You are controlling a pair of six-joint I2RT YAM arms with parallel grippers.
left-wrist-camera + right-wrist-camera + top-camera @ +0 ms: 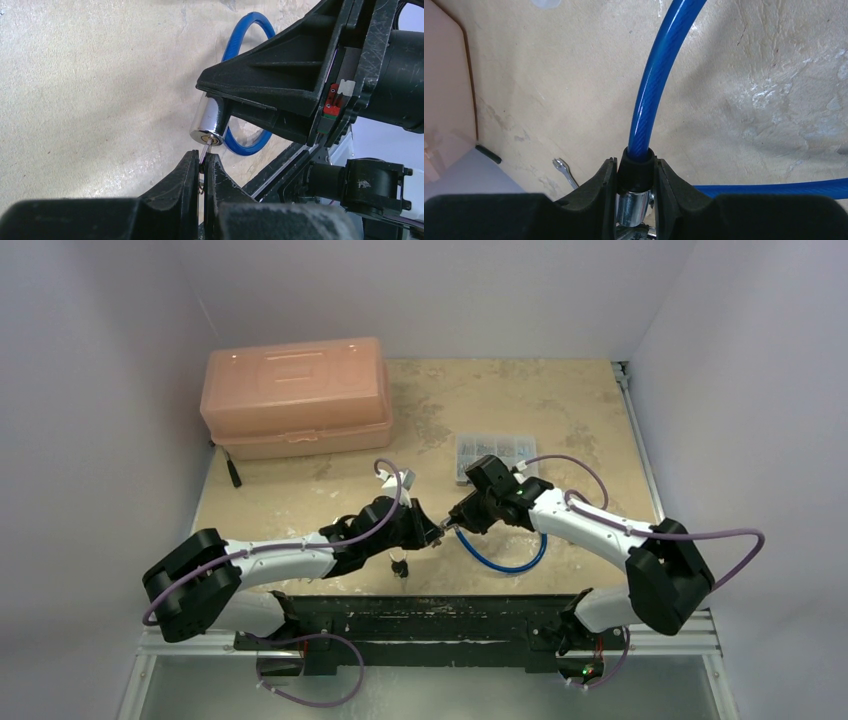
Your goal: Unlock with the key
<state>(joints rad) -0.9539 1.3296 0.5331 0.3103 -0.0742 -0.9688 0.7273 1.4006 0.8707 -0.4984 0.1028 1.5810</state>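
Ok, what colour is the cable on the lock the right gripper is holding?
Blue cable, with a black collar at the lock end; right wrist view shows it best.

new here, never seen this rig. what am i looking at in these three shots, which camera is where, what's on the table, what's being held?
Two robot arms are bolted at the near edge of a table. The wide picture comes from a fixed camera above and behind them. The other two come from cameras on the wrists, each showing its own fingers.

The right gripper is clamped on the black collar where the blue cable enters the chrome lock cylinder. The left gripper is shut on a small key whose tip sits at the cylinder's keyhole; how far in it is, I can't tell.

Also on the table: a pink plastic case, a clear parts organizer, a small wrench and a dark pen-like item.
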